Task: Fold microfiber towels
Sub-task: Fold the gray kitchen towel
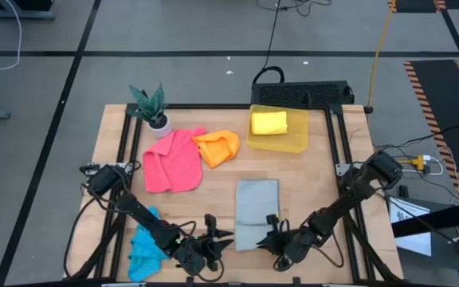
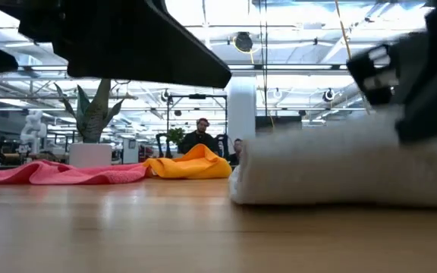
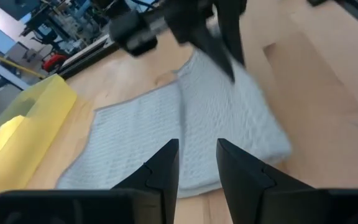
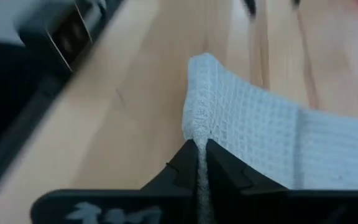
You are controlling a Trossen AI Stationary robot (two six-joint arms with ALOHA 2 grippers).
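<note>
A grey towel (image 1: 257, 211), folded to a long strip, lies on the wooden table near its front edge. My right gripper (image 4: 197, 149) is shut on it at its near right corner (image 1: 271, 233). My left gripper (image 3: 197, 155) stands open at the towel's near left corner (image 1: 226, 237), its fingers just left of the grey weave. They do not touch it. The pink towel (image 1: 172, 159) and the orange towel (image 1: 217, 147) lie crumpled at the far left. The blue towel (image 1: 143, 245) lies under my left arm. The yellow towel (image 1: 268, 122) sits folded in the bin. My right gripper pinches the grey towel's edge at its near right corner (image 4: 196, 127) between its two fingers. They come slanting down from the table's near right side. That corner stands raised off the wood in a ridge, and the remainder of the towel (image 4: 278, 143) lies on the table.
The translucent yellow bin (image 1: 293, 142) stands at the far middle. A potted plant (image 1: 154, 108) stands at the far left corner. Black frame rails run along the table's left and right sides. Bare wood lies between the grey towel and the pink one.
</note>
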